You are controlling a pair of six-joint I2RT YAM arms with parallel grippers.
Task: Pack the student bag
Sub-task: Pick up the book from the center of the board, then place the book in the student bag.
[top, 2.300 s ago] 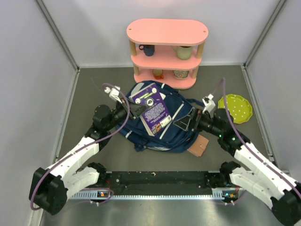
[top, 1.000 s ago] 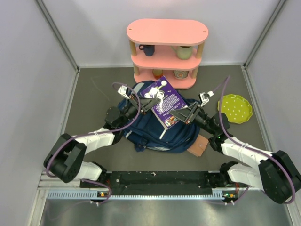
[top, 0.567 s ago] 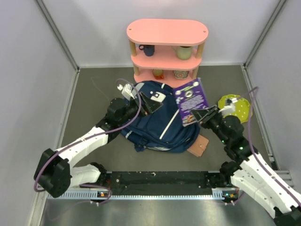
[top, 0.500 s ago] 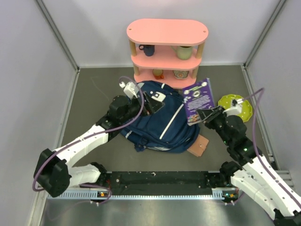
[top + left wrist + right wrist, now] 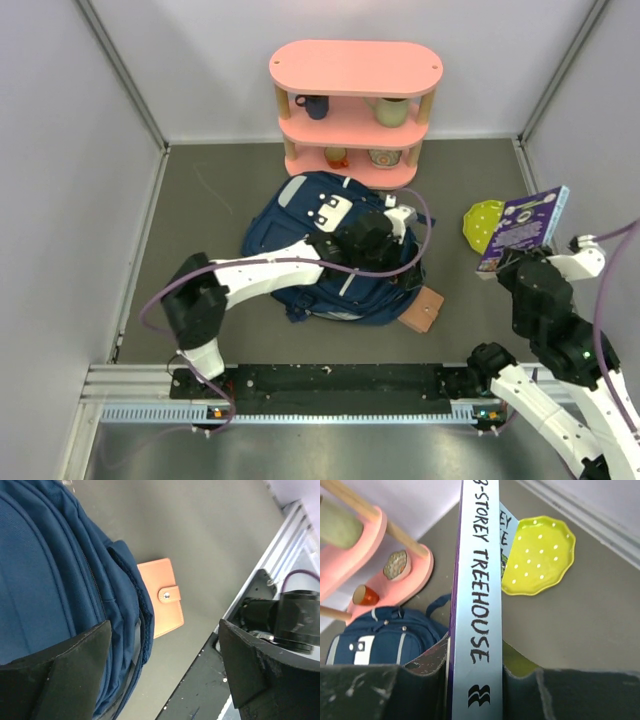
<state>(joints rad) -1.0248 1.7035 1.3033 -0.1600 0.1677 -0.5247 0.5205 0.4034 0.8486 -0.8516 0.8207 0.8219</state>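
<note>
The student bag [image 5: 320, 250], navy with thin white stripes and a white patch, lies flat in the middle of the table. My left arm reaches across it, and my left gripper [image 5: 405, 262] hangs open over its right edge. In the left wrist view the left gripper [image 5: 165, 675] has nothing between its fingers, with the bag's zipped side [image 5: 55, 575] below. My right gripper [image 5: 510, 262] is raised at the far right, shut on a purple book [image 5: 525, 228]. The book's pale spine [image 5: 475, 605] stands upright in the right gripper [image 5: 475, 690].
An orange wallet [image 5: 425, 308] lies on the table against the bag's lower right corner. A yellow dotted plate [image 5: 485, 220] sits under the lifted book. A pink shelf [image 5: 355, 110] holding cups stands behind the bag. The black base rail [image 5: 340, 380] runs along the near edge.
My left gripper opened, let go of the book and swung across the bag to its right side. My right arm carried the book off the bag, up and to the far right.
</note>
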